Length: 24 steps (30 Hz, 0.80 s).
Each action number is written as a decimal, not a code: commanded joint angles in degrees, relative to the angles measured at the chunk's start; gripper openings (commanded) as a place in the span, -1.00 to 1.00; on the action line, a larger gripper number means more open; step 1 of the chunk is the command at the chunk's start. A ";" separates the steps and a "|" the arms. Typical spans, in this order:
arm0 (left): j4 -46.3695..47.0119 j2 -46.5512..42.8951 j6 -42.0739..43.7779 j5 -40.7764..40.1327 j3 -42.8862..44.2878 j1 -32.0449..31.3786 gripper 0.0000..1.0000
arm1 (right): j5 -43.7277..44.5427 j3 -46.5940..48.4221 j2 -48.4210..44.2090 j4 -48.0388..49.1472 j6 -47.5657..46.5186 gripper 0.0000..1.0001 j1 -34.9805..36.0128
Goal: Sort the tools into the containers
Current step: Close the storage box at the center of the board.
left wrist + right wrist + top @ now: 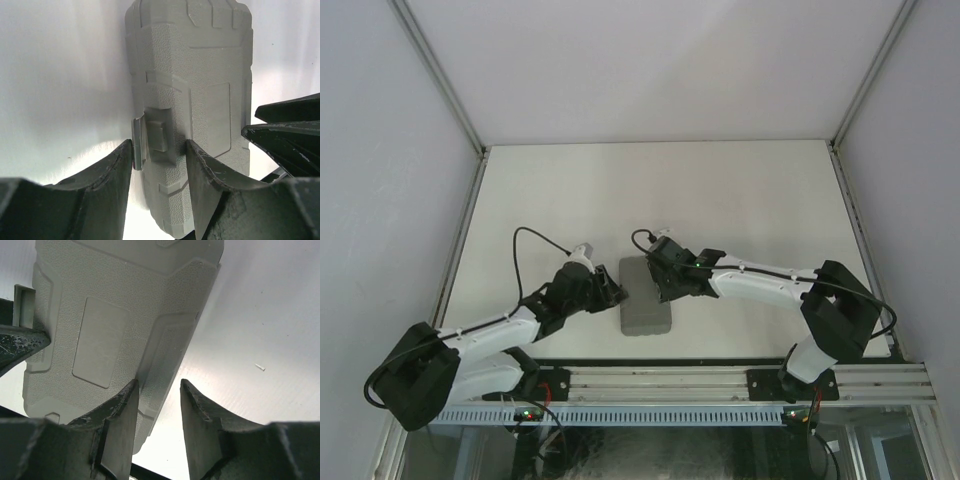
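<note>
- As you look down from the top camera, the grey tool case [645, 297] lies shut on the white table [720, 200]. It sits toward the near edge, between your two arms. The left gripper [613, 291] is at the case's left side, and the right gripper [665, 280] is over its far right corner.
- Left wrist view: your left gripper [158, 145] has its jaws apart, straddling the latch [159, 132] on the side of the case [200, 75]. You cannot tell whether they press it.
- Right wrist view: your right gripper [159, 385] has its jaws apart, clamping nothing. One finger [120, 410] is over the edge of the case [115, 305], and the other is over bare table.
</note>
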 commanded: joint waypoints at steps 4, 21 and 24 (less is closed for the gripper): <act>-8.31 2.83 4.26 -5.36 4.16 -0.91 -0.03 | -4.43 -3.28 -1.97 6.11 1.06 -0.27 -2.72; -21.27 4.68 6.44 -13.24 12.82 -5.80 -0.16 | -8.15 -5.48 -1.21 8.89 1.51 -0.41 -3.70; -21.75 5.27 6.46 -13.55 13.41 -6.26 -0.21 | -8.60 -5.64 -1.37 9.17 1.61 -0.42 -3.70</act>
